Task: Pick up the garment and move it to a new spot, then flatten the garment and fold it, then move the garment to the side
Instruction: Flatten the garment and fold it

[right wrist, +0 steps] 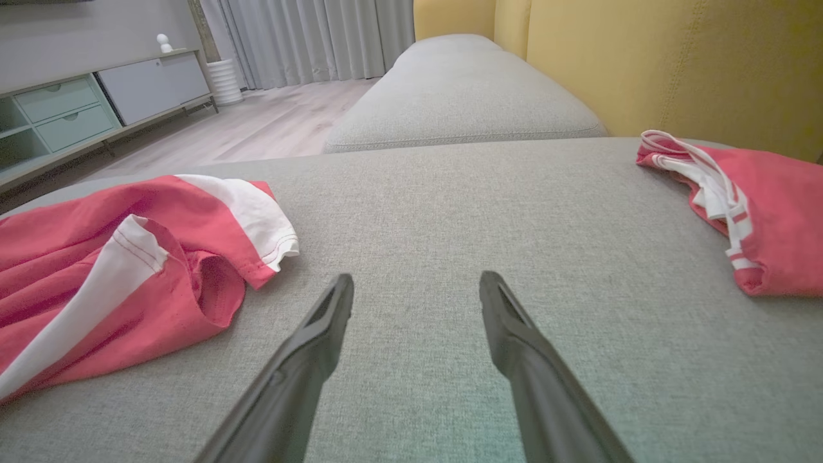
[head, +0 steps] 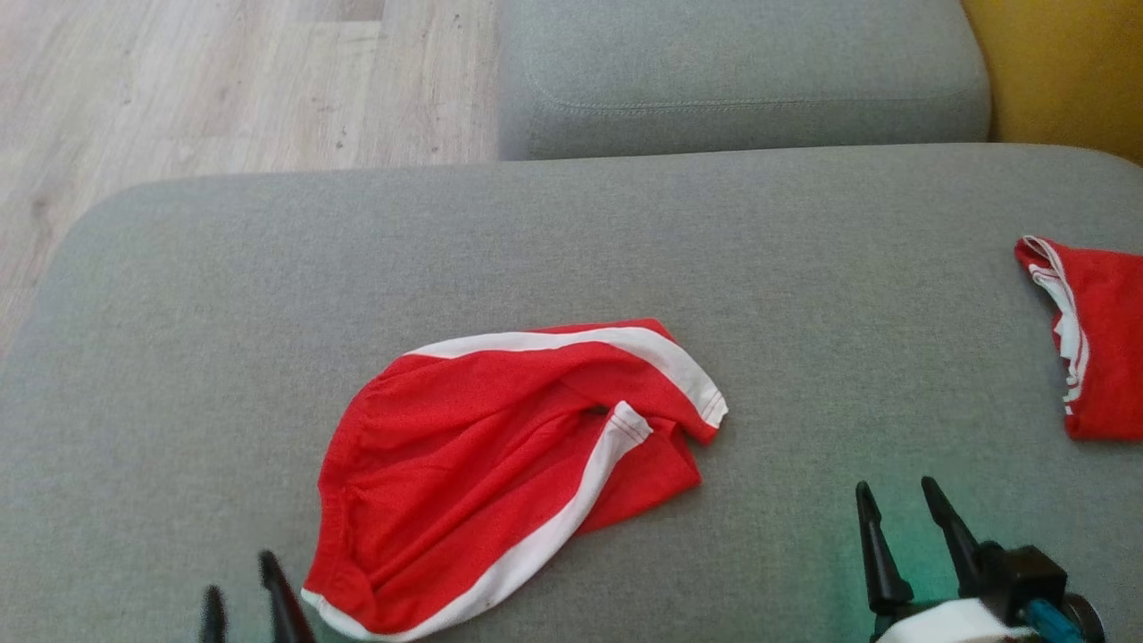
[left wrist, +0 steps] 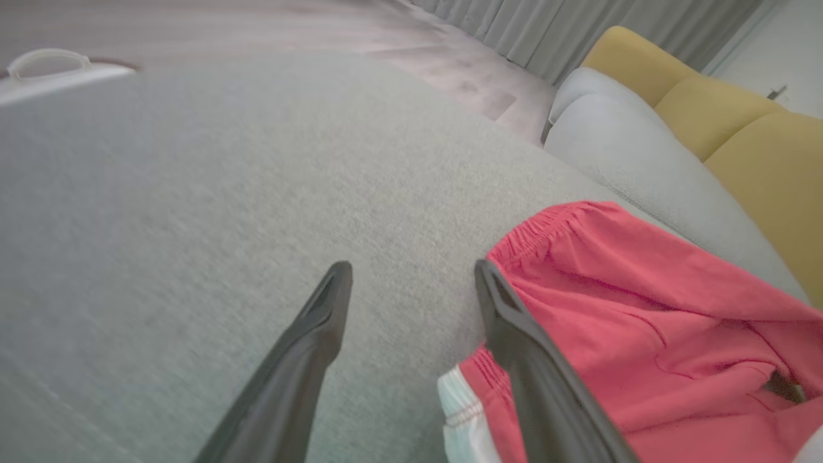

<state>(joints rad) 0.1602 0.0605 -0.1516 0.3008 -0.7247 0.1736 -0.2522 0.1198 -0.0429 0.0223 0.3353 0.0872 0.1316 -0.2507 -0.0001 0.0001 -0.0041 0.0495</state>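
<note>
Left fingers (left wrist: 308, 347) just beside garment (head: 464, 446)

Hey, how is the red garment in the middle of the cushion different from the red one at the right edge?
The middle garment lies spread out and rumpled, with broad white bands; the right-edge garment looks more compact, with thin white trim bunched along its left side. The middle garment lies mid-cushion; the right-edge garment is cut off by the head view's frame. Both are red and white, on the grey cushion.
</note>
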